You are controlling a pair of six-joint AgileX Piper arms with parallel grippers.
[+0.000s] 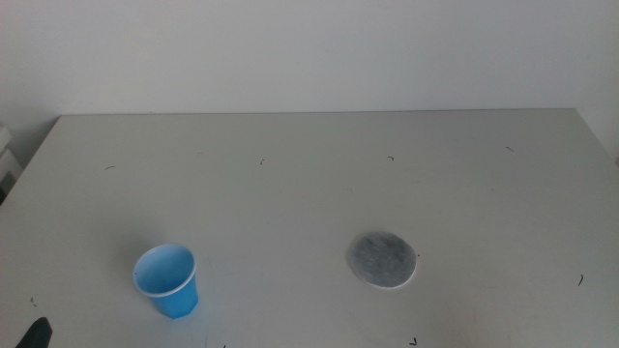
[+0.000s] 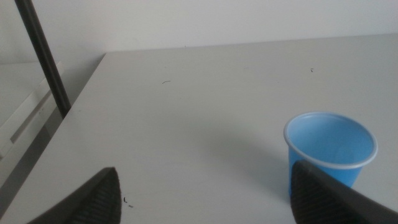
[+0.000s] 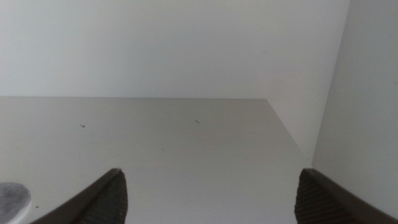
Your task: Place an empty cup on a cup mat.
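The blue cup stands upright and empty on the white table, at the front left. The grey speckled cup mat lies flat to its right, a good gap apart, with nothing on it. My left gripper is open and empty, low over the table near the front left corner; the cup stands just ahead of one jaw. Only its dark tip shows in the middle view. My right gripper is open and empty, out of the middle view; the mat's edge shows beside one jaw.
The table's left edge runs close by the left gripper, with a dark upright pole beyond it. A white wall stands off the table's right edge. Small dark specks dot the tabletop.
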